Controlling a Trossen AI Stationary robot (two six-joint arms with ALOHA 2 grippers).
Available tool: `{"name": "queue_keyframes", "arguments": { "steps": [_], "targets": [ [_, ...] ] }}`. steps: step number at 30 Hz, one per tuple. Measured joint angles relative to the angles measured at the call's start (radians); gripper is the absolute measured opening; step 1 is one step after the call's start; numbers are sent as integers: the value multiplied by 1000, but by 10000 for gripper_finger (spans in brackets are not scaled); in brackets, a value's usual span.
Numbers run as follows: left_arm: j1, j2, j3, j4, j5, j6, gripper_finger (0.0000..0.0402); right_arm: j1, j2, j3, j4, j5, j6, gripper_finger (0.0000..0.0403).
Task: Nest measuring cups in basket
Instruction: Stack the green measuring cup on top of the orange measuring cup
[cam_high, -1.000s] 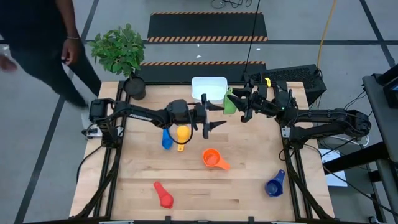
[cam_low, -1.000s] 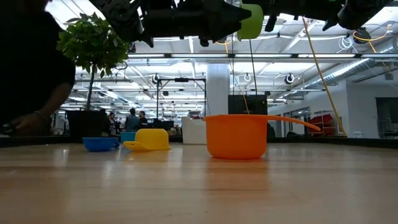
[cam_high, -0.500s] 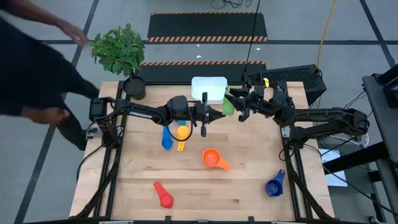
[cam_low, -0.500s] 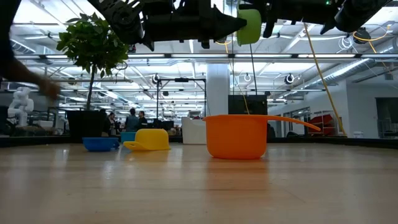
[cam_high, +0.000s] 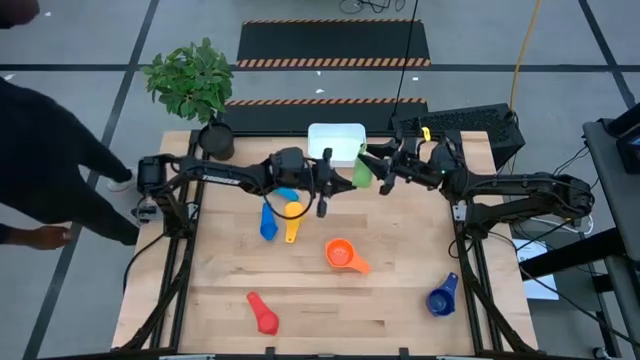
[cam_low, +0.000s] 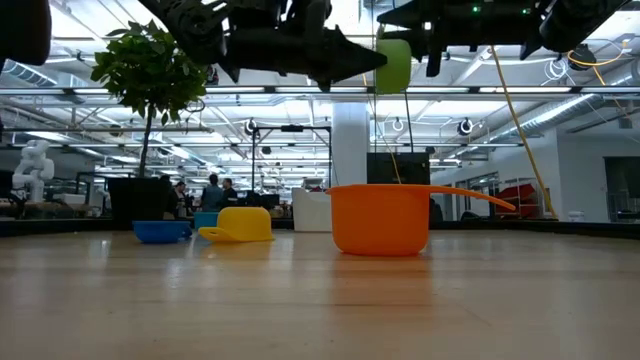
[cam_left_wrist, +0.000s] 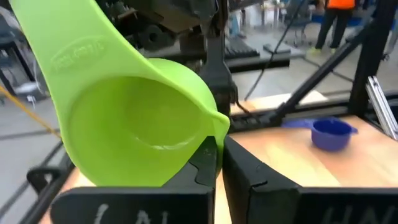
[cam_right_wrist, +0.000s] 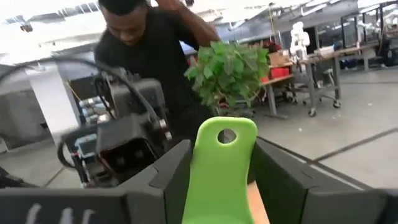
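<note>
- Near edge of the tabletop (cam_high: 400, 300): a red measuring cup (cam_high: 262, 312) lies toward the left corner and a dark blue measuring cup (cam_high: 441, 296) toward the right corner, well apart from each other.
- Mid-tabletop: an orange measuring cup (cam_high: 342, 255) stands upright, its handle running toward the near right. In the low view it fills the centre foreground and hides what is directly behind it.
- Farther in, left of centre: a yellow measuring cup (cam_high: 292, 213) and a blue measuring cup (cam_high: 267, 222) lie side by side, the yellow one's handle toward the near edge, the blue one's toward the far edge. A light blue cup (cam_high: 287, 195) shows partly under the left arm.
- Above these, the left hand (cam_high: 336, 180) is raised clear of the tabletop with its fingers (cam_left_wrist: 239, 171) clenched; their tips pinch the rim of the green measuring cup (cam_high: 362, 172).
- The green cup is held in the air between both hands, near the front right corner of the basket. Its long axis runs roughly front to back: bowl at the near, lower end, handle rising toward the far side.
- The right hand (cam_high: 385, 172) has the cup's handle (cam_right_wrist: 221, 165) lying between its fingers; whether they press on it cannot be told.
- Far edge, centre: the white basket (cam_high: 336, 143) rests on the tabletop, nothing visible inside.
- Far left corner: a potted plant (cam_high: 195, 85).
- Beyond the left edge: a person (cam_high: 50, 150) in dark clothing stands on the floor.
</note>
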Motion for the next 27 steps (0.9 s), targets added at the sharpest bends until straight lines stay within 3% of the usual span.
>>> {"name": "queue_keyframes", "arguments": {
  "steps": [11,16,21,27],
  "targets": [
    [17,-225,0,-425,-12,7,7,2,-54,1,-144,1,-58,234],
    [16,-265,0,-548,-1,8,7,24,-113,1,-286,146,-148,250],
    [16,-265,0,-563,9,5,7,102,-151,1,-389,322,-294,251],
    [21,-254,-1,-526,139,-56,7,250,-136,1,-432,543,-569,247]
  ]
}}
